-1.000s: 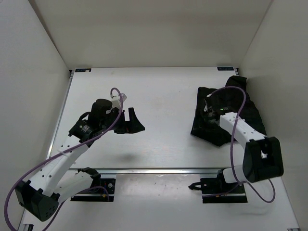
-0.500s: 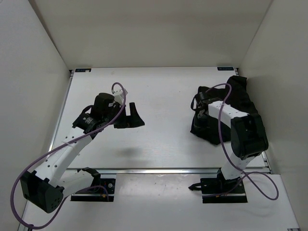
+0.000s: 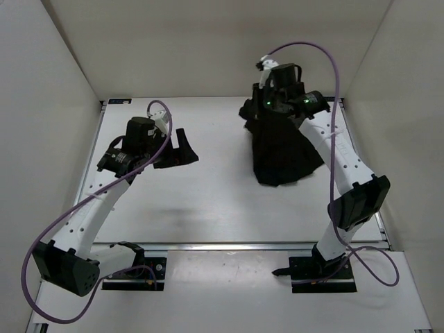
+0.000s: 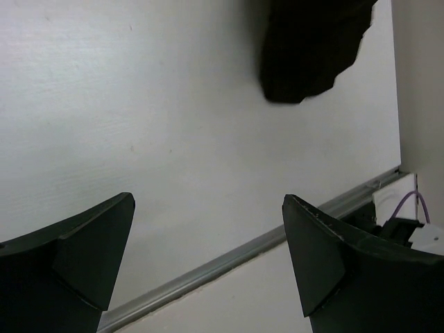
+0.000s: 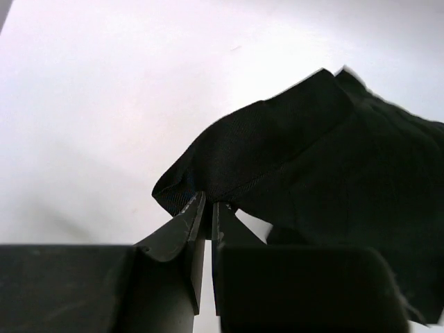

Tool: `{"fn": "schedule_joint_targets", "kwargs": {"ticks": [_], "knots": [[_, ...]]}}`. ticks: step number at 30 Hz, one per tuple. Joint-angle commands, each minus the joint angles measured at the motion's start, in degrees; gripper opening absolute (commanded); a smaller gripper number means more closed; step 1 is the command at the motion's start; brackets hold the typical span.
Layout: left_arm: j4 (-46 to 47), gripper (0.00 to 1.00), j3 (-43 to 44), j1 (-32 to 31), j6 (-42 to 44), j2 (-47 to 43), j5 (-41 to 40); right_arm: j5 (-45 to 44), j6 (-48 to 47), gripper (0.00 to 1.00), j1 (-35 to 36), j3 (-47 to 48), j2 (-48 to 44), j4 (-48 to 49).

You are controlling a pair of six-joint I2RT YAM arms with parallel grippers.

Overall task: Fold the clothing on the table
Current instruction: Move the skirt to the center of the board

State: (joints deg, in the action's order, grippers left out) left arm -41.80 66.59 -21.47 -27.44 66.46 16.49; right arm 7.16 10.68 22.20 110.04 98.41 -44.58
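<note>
Over the far right of the matte white table (image 3: 215, 201), the soft black clothing (image 3: 281, 149) hangs as a limp, fan-shaped drape, narrow at the top and wide below. The right gripper (image 5: 206, 208) is clenched on a folded edge of its finely woven fabric. A second ago the garment lay crumpled flat nearer the right edge. The left gripper (image 4: 208, 201) is spread wide above bare tabletop, well apart from the cloth.

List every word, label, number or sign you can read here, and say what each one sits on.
No text is legible in any view.
Far left sticker on the table rail: too small to read.
Far right sticker on the same rail: too small to read.
The clothing shows no print.
</note>
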Motion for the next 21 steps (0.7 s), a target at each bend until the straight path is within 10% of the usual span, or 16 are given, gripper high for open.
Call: {"fn": "schedule_joint_targets", "kwargs": {"ticks": [1, 10, 11, 14, 16, 21], "knots": [[-2.7, 0.99, 7.0, 1.8, 1.4, -1.2, -4.9, 3.8, -3.4, 0.0, 4.4, -0.7, 2.0, -3.1], [-5.0, 0.99, 8.8, 4.4, 1.8, -2.2, -9.5, 9.0, -4.5, 0.02, 8.9, -23.3, -3.0, -4.6], [-4.7, 0.99, 7.6, 4.5, 1.3, -2.3, -8.8, 8.7, -4.4, 0.08, 9.1, -24.5, -3.3, -4.8], [-3.0, 0.98, 4.8, 4.1, 1.3, -1.3, -7.3, 6.8, -3.0, 0.79, 7.7, -31.4, -8.8, -2.1], [-2.1, 0.98, 4.0, 2.9, 0.5, 0.3, -7.3, 6.5, -1.2, 0.96, 5.6, -33.4, -11.5, -0.3], [3.4, 0.99, 10.7, 1.1, -0.9, 16.3, -7.4, 3.9, 8.1, 0.84, 3.8, -39.7, -18.2, 2.9]]}}
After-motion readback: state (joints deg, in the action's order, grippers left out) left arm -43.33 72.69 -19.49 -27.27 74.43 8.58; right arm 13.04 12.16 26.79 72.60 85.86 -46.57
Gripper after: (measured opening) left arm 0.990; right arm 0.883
